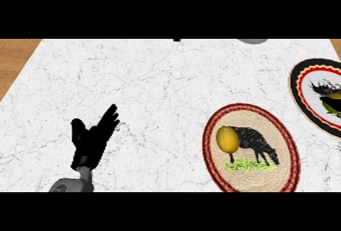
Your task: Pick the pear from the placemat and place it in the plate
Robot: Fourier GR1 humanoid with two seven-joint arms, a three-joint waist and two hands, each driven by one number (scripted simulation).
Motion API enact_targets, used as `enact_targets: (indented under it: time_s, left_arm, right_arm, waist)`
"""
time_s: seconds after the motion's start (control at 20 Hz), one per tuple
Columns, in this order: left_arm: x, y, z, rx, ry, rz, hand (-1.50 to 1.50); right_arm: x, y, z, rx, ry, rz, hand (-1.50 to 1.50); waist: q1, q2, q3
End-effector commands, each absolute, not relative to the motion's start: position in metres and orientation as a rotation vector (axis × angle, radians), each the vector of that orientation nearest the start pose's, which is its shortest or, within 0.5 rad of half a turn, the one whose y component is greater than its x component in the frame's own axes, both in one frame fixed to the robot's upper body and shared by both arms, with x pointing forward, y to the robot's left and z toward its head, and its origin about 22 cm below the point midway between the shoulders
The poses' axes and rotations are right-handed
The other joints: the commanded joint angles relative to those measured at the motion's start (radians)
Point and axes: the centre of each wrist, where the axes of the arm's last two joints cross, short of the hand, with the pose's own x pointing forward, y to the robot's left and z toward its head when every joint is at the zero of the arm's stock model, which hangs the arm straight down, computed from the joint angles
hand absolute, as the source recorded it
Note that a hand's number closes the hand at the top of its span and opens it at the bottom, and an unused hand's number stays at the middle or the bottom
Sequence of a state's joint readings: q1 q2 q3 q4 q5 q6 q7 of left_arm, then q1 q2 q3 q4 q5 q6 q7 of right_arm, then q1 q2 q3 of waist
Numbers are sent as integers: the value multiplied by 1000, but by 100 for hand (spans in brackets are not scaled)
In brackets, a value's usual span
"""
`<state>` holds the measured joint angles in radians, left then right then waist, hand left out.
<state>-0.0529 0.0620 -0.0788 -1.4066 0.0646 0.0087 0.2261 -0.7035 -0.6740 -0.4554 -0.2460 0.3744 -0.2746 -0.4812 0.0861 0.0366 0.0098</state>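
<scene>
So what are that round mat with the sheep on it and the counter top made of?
The placemat looks woven, perhaps straw or raffia: fine ribbed rings in tan with a red braided border, matte. The counter top looks like white marble or a marble-look slab: grey veins run across a smooth surface. Neither can be told for sure by sight.

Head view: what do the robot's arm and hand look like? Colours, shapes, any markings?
Only the left hand shows: matte black, slim tapered fingers and a shorter thumb, no markings or cables visible. Below it sits a rounded grey forearm with a narrower grey wrist. The right hand is out of view.
</scene>
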Motion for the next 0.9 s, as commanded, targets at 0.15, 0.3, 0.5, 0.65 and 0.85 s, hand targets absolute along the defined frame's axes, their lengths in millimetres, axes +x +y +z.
enact_targets:
  time_s: [0.15, 0.3, 0.5, 0.65, 0.85]
  left_arm:
    - [249, 215, -26, -50, -1227, -67, 0]
    - [245, 232, -35, -35, -1205, -64, 0]
    - [242, 223, -30, -46, -1225, -70, 0]
    - [235, 228, -36, -38, -1217, -42, 0]
    - [243, 225, -33, -19, -1206, -38, 0]
  right_arm:
    - [342, -475, 47, -875, -1653, -98, -150]
    - [325, -491, 41, -844, -1675, -191, -150]
    - [305, -518, 51, -778, -1671, -257, -150]
    - [280, -543, 56, -655, -1674, -230, -150]
    - [249, -560, 46, -545, -1691, -156, -150]
  waist:
    - [-12, -4, 2]
    - [-25, -5, 0]
    - [-28, -9, -1]
    - [-36, -12, -1]
    - [-54, -15, -1]
